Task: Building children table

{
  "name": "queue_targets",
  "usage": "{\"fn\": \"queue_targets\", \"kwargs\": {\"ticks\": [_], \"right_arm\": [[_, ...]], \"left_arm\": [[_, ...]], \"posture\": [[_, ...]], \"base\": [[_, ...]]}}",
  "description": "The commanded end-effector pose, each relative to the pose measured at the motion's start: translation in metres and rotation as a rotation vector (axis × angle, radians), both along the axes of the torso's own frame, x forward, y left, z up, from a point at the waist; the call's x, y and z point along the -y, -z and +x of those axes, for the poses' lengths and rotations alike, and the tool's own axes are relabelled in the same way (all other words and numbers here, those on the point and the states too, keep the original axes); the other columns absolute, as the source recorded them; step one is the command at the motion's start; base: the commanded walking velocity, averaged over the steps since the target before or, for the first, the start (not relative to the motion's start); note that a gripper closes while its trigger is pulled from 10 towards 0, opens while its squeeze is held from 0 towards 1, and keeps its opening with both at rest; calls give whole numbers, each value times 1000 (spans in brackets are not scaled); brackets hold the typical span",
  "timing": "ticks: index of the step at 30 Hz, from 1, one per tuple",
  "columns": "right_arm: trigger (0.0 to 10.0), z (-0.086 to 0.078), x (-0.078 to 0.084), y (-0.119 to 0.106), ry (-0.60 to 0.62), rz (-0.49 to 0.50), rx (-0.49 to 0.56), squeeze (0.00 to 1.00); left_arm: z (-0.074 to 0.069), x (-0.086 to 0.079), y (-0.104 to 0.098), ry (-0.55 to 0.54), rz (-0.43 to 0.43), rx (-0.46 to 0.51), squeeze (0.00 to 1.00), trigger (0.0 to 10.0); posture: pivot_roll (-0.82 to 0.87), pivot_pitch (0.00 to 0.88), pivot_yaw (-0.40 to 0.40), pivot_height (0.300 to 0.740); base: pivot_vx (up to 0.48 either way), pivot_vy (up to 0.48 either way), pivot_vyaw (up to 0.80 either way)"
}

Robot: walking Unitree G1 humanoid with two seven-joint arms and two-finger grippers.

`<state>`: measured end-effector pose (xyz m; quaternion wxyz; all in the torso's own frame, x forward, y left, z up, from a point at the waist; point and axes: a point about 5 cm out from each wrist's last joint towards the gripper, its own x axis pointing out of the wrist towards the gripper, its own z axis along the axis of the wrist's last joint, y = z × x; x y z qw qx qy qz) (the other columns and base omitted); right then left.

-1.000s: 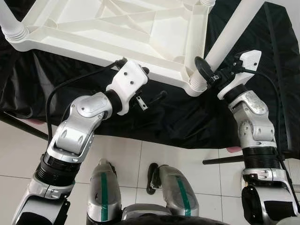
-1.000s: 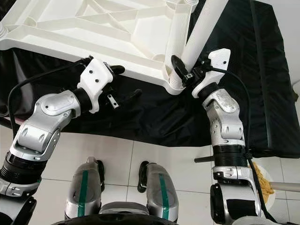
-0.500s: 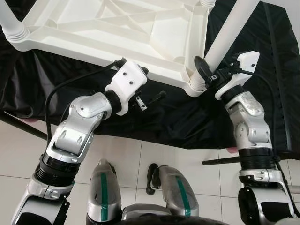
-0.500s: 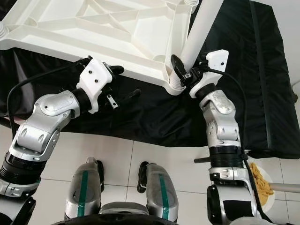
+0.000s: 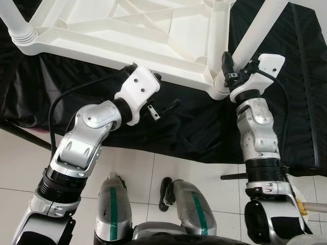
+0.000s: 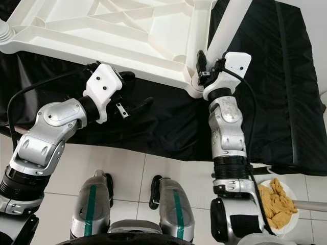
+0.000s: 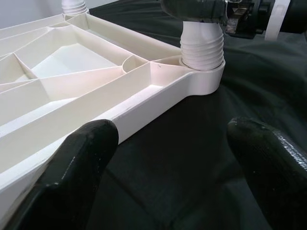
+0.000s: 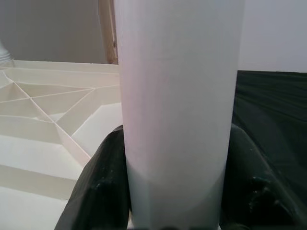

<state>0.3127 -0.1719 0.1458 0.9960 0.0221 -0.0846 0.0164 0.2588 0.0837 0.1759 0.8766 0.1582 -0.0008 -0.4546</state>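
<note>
1. White plastic is what you are working with: the upturned tabletop (image 5: 133, 30) lies ribbed side up on a black cloth (image 5: 204, 127), across the upper part of the head views.
2. By the look of it, you are well into the build. A leg (image 5: 15, 23) already stands in the corner socket at the upper left of the left eye view, and another stub shows at the far corner in the left wrist view.
3. Your current piece is the near-right leg (image 5: 253, 35), upper right of the frame. Its ribbed end sits in the corner socket (image 7: 204, 79); whether it is fully home you cannot tell.
4. Your right gripper (image 5: 228, 71) is closed around that leg just above the socket, black fingers (image 8: 98, 182) hugging either side of the tube.
5. Your left gripper (image 5: 161, 97) hovers at frame centre beside the tabletop's near edge, fingers (image 7: 81, 158) spread wide, holding nothing.
6. What is left is probably seating this leg firmly and then righting the table.
</note>
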Motion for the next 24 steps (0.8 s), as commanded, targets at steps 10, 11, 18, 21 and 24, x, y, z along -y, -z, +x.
{"fn": "queue_targets", "kwargs": {"ticks": [10,11,18,21,24], "right_arm": [[10000,-32,15,62,63,29,-184,0],[10000,-32,15,62,63,29,-184,0],[10000,-47,21,74,63,50,-174,0],[10000,-50,23,75,72,57,-163,0],[10000,-54,25,78,77,50,-157,0]], "left_arm": [[-3,-1,-3,-34,-7,20,0,10000],[-3,-1,-3,-34,-7,20,0,10000],[-2,-1,-3,-29,-4,21,0,10000],[-2,-1,-4,-27,-1,22,0,10000],[-3,-2,-4,-27,-1,21,0,10000]], "posture": [[137,128,-106,740],[137,128,-106,740],[133,126,-98,740],[132,127,-96,740],[132,130,-94,740]], "base": [[0,0,0],[0,0,0],[0,0,0],[0,0,0],[0,0,0]]}}
